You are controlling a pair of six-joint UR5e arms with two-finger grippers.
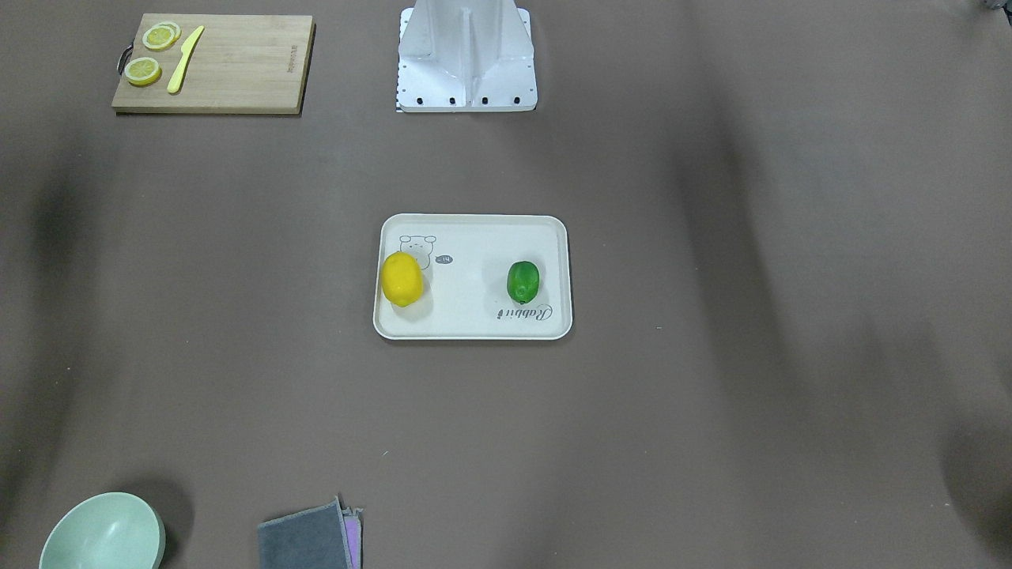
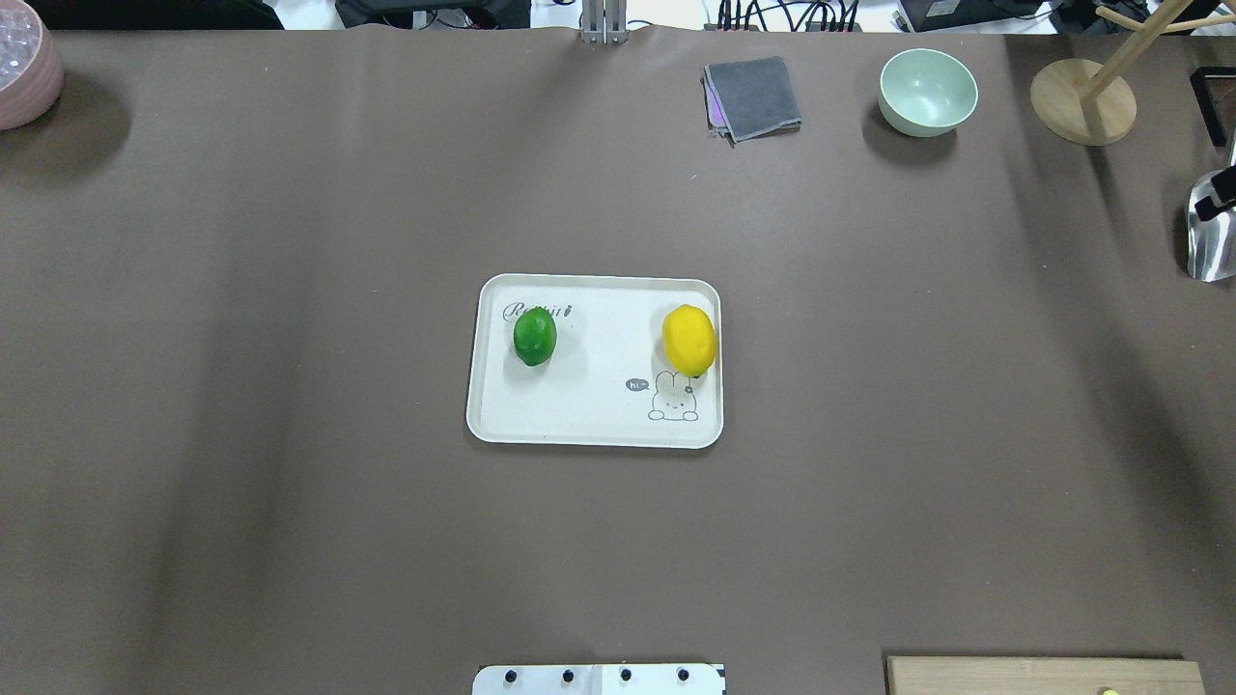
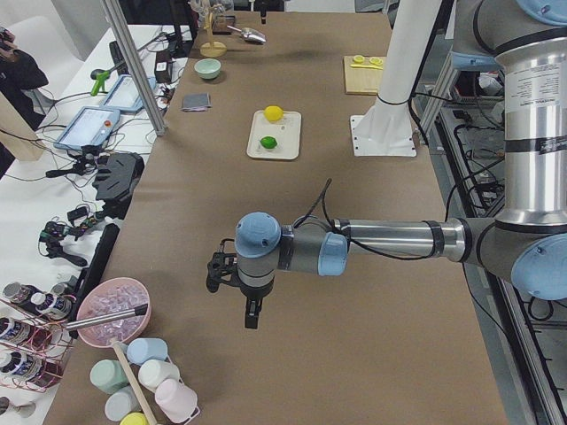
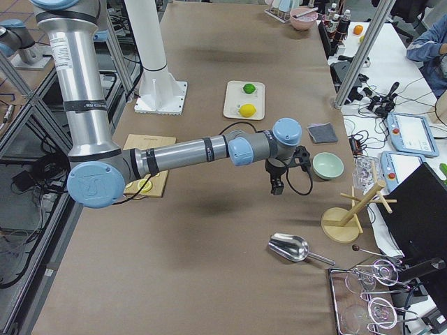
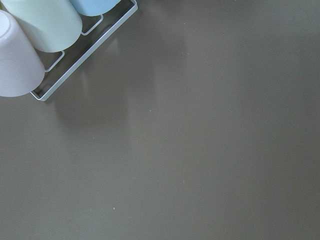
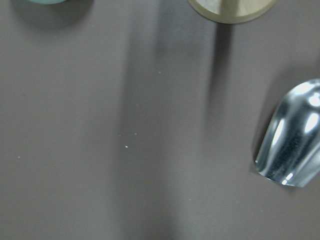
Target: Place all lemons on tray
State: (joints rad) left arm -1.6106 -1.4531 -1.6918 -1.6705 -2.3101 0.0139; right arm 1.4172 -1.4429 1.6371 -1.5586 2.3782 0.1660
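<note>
The yellow lemon (image 2: 688,340) and the green lemon (image 2: 534,335) both lie on the cream-white tray (image 2: 599,425) at the table's middle, apart from each other. They also show in the front view: yellow lemon (image 1: 402,278), green lemon (image 1: 522,281), tray (image 1: 474,237). My left gripper (image 3: 252,317) hangs above bare table far from the tray, near the cup rack. My right gripper (image 4: 276,187) hangs over the table near the green bowl. Both show only in side views, and both are open. Neither wrist view shows fingers.
A wooden cutting board (image 1: 237,71) holds lemon slices and a yellow knife. A green bowl (image 2: 927,92), a grey cloth (image 2: 753,97), a wooden stand (image 2: 1081,101) and a metal scoop (image 2: 1212,241) sit at the far right. Cups in a rack (image 5: 40,40) sit at the left end.
</note>
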